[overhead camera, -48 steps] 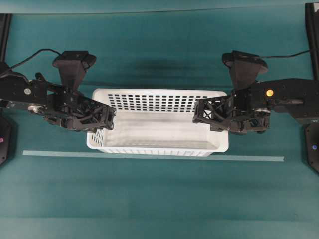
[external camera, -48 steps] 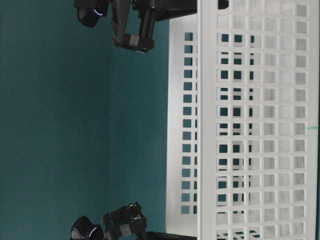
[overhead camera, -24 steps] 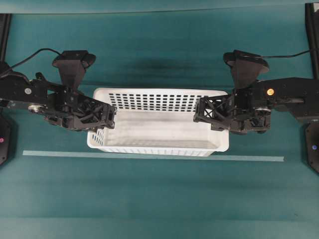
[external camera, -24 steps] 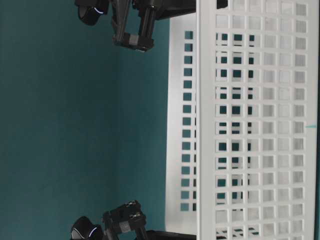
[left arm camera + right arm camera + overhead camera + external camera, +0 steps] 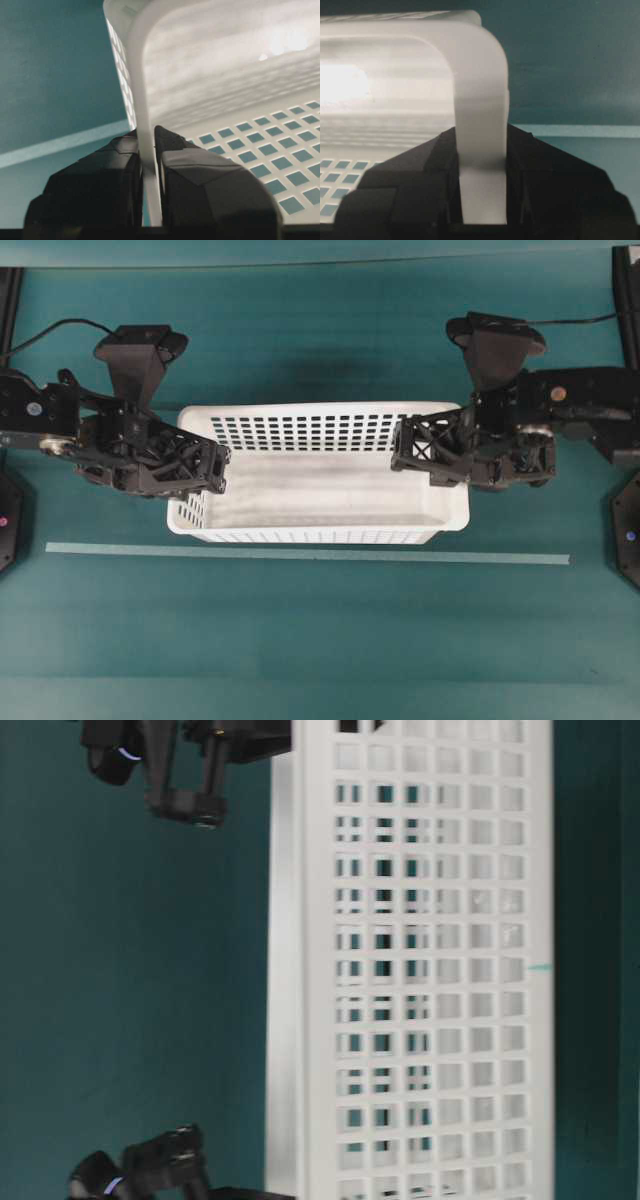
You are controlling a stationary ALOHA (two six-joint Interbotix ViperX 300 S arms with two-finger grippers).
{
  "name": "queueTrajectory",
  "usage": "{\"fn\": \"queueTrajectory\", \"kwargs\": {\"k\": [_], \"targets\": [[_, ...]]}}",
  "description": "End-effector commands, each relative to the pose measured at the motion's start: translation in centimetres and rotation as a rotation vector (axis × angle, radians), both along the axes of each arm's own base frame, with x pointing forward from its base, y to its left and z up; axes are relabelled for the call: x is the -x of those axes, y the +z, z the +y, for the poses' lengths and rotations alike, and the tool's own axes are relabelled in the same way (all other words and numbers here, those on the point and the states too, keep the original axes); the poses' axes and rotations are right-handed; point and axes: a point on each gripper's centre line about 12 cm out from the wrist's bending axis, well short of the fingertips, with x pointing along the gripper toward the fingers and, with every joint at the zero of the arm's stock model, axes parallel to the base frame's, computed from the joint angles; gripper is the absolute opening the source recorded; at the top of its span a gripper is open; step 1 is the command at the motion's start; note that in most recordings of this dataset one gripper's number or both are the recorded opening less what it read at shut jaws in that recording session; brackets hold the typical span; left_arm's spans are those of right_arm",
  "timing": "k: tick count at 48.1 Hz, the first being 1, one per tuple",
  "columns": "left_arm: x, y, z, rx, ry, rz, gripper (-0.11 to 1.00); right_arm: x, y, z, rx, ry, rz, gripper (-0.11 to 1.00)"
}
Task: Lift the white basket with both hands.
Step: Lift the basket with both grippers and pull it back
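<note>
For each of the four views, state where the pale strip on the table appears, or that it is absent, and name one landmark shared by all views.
Overhead: pale strip runs across, just below the white basket.
Table-level: only a thin sliver at the picture's lower right edge.
Left wrist: slants at lower left.
Right wrist: band at right.
Shared landmark: the basket.

The overhead camera looked straight down from well above, taking in the whole white basket (image 5: 318, 474) at mid-frame and both arms at the side edges. The table-level camera sat low and close, its picture turned sideways, the basket's perforated wall filling the right half. Each wrist camera looked along its own fingers from very near: the left gripper (image 5: 148, 165) and right gripper (image 5: 481, 170) each showed a clamped rim, also seen from overhead.
</note>
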Motion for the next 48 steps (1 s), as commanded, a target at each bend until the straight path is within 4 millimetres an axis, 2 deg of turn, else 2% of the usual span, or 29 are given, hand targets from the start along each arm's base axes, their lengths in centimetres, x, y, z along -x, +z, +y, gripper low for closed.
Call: {"fn": "queueTrajectory", "kwargs": {"k": [1,8,17,35,48], "targets": [[-0.6,3.0,-0.3,-0.016,-0.028,-0.046,0.05,-0.8,1.6,-0.3,-0.007,-0.003,-0.044,0.21],[0.1,5.3,-0.7,-0.015,-0.034,-0.034,0.04,-0.7,4.4,-0.3,-0.004,0.017,-0.055,0.21],[1.1,8.4,-0.8,-0.018,-0.035,-0.064,0.04,-0.8,7.0,-0.2,-0.017,0.028,-0.048,0.21],[1.9,14.2,-1.2,-0.019,-0.044,-0.088,0.04,-0.7,11.3,0.3,-0.038,0.079,-0.037,0.21],[1.7,16.7,-1.1,-0.03,-0.049,-0.13,0.04,0.0,14.8,-0.2,-0.026,0.092,-0.06,0.21]]}}
